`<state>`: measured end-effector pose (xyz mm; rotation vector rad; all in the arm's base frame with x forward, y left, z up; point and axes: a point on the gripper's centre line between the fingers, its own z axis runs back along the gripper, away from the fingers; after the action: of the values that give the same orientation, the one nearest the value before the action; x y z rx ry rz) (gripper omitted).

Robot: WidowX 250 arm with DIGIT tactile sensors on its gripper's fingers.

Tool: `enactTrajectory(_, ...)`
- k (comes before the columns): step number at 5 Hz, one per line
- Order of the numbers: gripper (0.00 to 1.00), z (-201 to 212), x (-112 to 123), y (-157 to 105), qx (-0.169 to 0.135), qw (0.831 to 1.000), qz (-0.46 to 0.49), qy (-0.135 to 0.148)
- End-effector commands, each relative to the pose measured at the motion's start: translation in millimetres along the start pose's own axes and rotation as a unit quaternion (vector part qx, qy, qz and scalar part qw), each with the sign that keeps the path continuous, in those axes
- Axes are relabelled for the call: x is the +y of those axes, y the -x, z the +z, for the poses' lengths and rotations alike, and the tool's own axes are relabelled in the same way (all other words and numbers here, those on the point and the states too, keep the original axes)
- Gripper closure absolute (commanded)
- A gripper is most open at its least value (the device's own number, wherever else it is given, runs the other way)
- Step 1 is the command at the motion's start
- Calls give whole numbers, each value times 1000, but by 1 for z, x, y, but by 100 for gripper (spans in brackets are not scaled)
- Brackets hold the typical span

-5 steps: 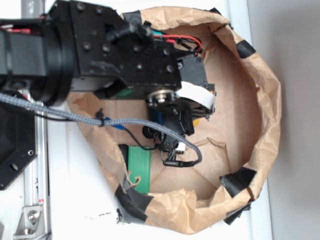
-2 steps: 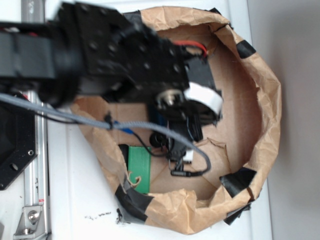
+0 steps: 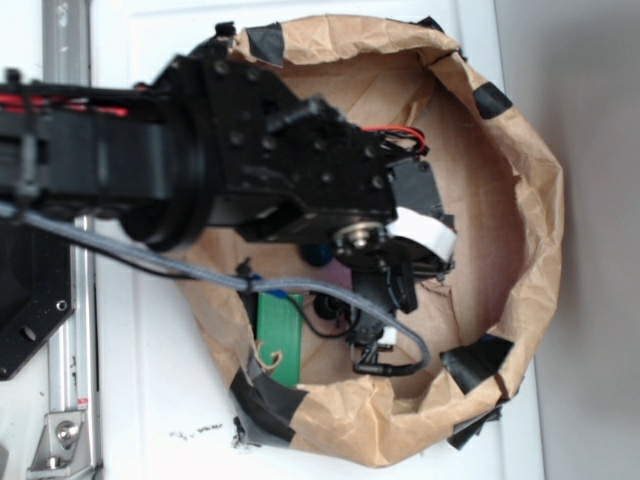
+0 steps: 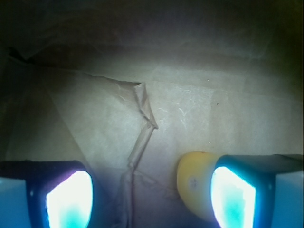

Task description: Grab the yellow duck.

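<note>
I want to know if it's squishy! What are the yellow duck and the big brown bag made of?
The yellow duck looks like smooth rubber or soft plastic: rounded, evenly yellow, slightly matte. I can't confirm it's squishy, since little of it shows beside the claw. The bag looks like brown kraft paper: crinkled, creased walls, with black tape patches on the rim.

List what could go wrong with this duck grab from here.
1. In the wrist view the yellow duck sits against one finger, not centred in the open gripper; closing may push it aside or pinch only its edge.
2. A raised crease in the paper bag floor could catch a fingertip.
3. In the exterior view the arm hides the duck, so alignment rests on the wrist view alone.
</note>
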<state>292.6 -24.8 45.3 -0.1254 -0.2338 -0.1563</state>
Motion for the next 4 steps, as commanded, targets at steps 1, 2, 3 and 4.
enactTrajectory(1,0,-4,4,13,16,1000,3,-5)
enactTrajectory(2,0,-10,4,25,38,999,11,1)
enactTrajectory(3,0,-15,-2,34,47,999,9,-3)
enactTrajectory(4,0,-21,3,33,59,998,17,-21)
